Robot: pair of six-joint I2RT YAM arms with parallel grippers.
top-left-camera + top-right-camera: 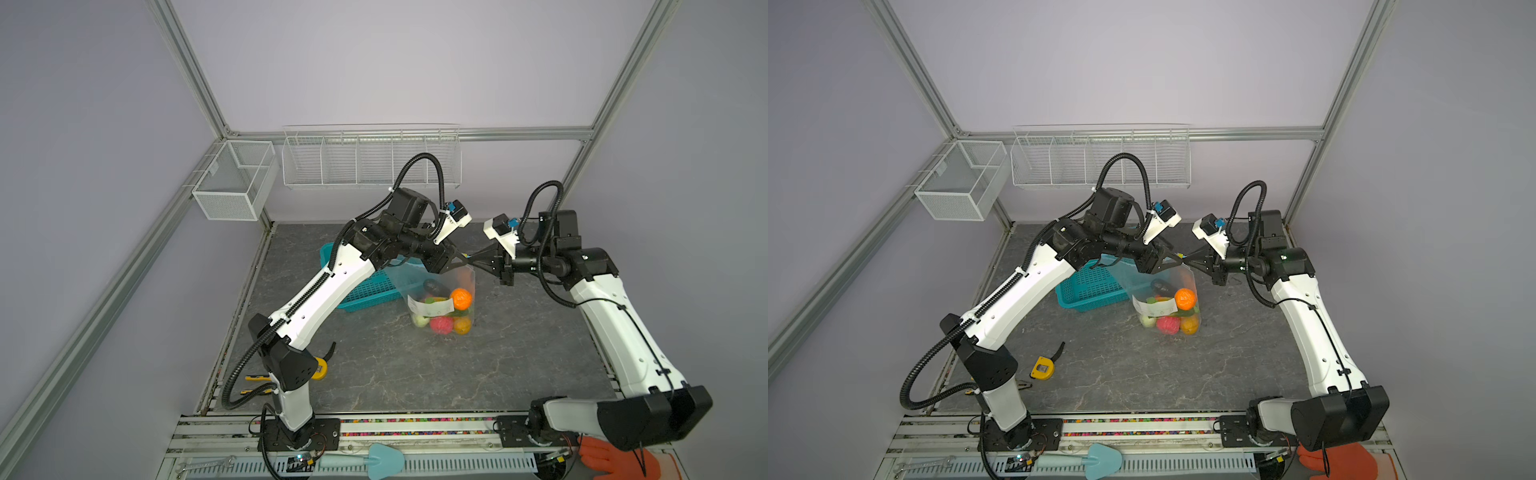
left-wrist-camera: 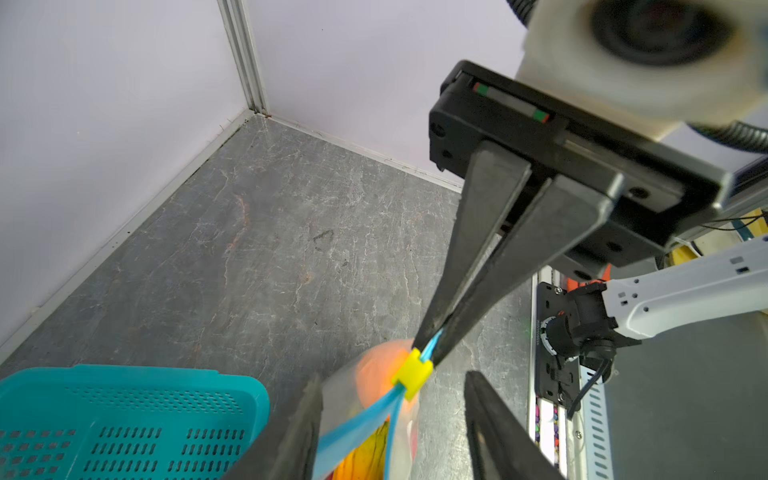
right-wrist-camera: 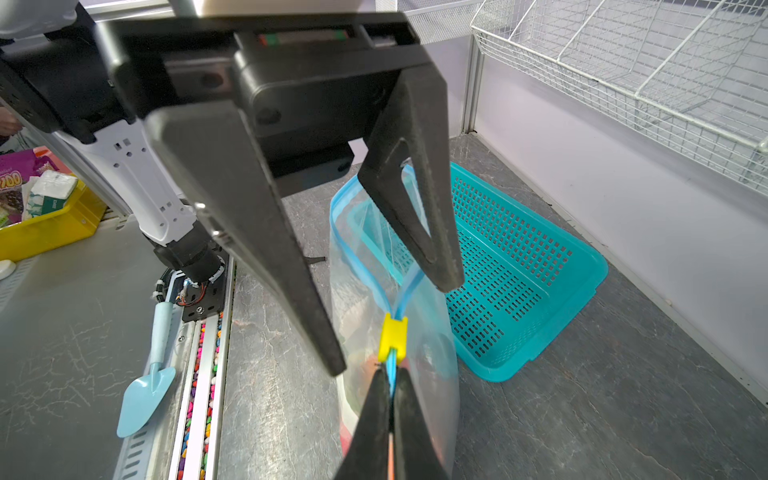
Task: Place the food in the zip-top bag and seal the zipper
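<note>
Clear plastic of the zip-top bag (image 1: 415, 282) stands upright mid-table (image 1: 415, 374), the food (image 1: 442, 318) heaped in its bottom and its top drawn up to where both grippers meet. Both top views leave that meeting a dark knot, and the wrist views untangle it. The left wrist view shows the right gripper (image 2: 432, 349) clenched on the zipper (image 2: 357, 424), just beside the yellow slider (image 2: 412, 374). The right wrist view shows the left gripper (image 3: 390, 324) spread, its fingers (image 3: 266, 257) straddling the slider without touching it, with the mouth beyond gaping. A teal basket (image 1: 1088, 286) lies just behind the bag, under the left arm. Only a top view shows the tape measure (image 1: 1043, 368) whole, near that arm's base. Bare table lies in front and to the right of the bag.
</note>
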